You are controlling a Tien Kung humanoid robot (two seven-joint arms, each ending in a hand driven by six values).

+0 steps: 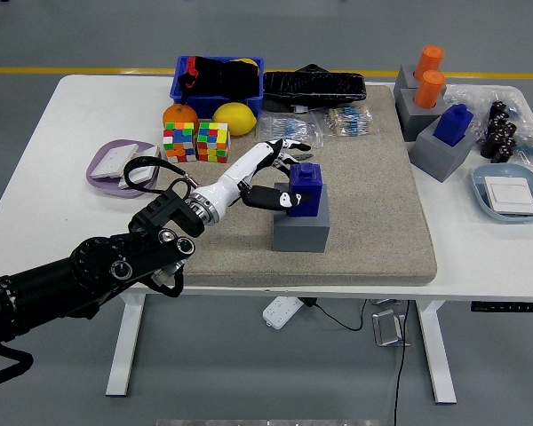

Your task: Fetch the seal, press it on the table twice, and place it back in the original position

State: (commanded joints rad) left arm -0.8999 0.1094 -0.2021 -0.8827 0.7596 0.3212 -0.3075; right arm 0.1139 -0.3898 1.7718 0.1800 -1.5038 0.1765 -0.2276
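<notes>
Blue block-shaped seal (302, 189) sits upright in its grey square holder (301, 228) on the beige mat (364, 195) covering the worktop; left hand (280, 177) pinches it, thumb opposing fingers, apparently securing a grip for lifting

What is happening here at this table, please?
The robot's left hand is closed around the blue seal, which sits in its grey holder on the beige mat. The thumb is against the seal's near side and the other fingers reach over its top. The seal does not look lifted out yet. Other seals, orange and blue, stand in grey holders at the far right. The right arm is out of view, and no person is at the table.
</notes>
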